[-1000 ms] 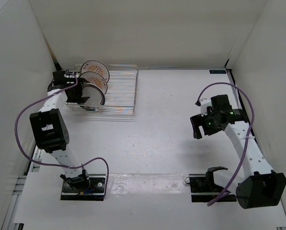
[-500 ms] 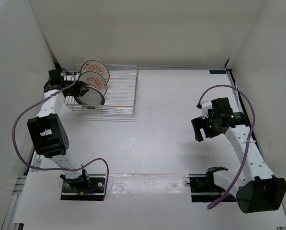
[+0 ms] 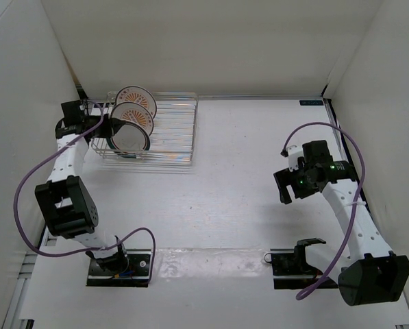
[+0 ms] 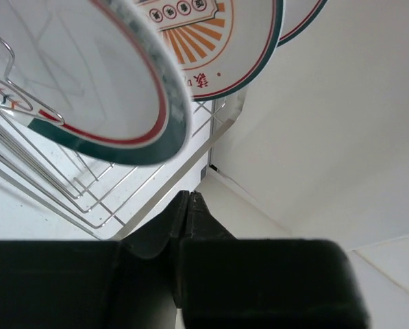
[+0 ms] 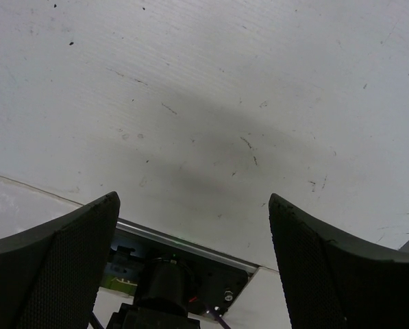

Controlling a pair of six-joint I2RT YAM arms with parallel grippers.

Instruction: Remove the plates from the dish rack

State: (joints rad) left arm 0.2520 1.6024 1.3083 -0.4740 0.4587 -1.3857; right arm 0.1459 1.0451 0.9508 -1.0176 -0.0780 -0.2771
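Three plates stand upright in the dish rack [image 3: 171, 131] at the back left: two with orange sunburst centres [image 3: 133, 96] [image 3: 138, 115] and a plain one [image 3: 129, 138] in front. My left gripper [image 3: 108, 127] sits at the rack's left end, just beside the plain plate. In the left wrist view its jaws [image 4: 189, 196] are pressed together with nothing between them. There the plain plate [image 4: 74, 68] and a sunburst plate [image 4: 221, 41] lie above the tips, over the rack's wires [image 4: 88, 199]. My right gripper [image 3: 283, 185] hangs open over the table at the right, and the right wrist view shows it [image 5: 192, 200] holding nothing.
White walls close in the table on the left [image 3: 19, 103], back and right. The left wall is close behind my left arm. The arm bases [image 3: 118, 264] [image 3: 300, 260] sit on the near edge.
My left gripper's jaws have gone from open to shut, and the left arm has drawn back toward the left wall. The plates stay in the rack. The right arm has barely shifted.
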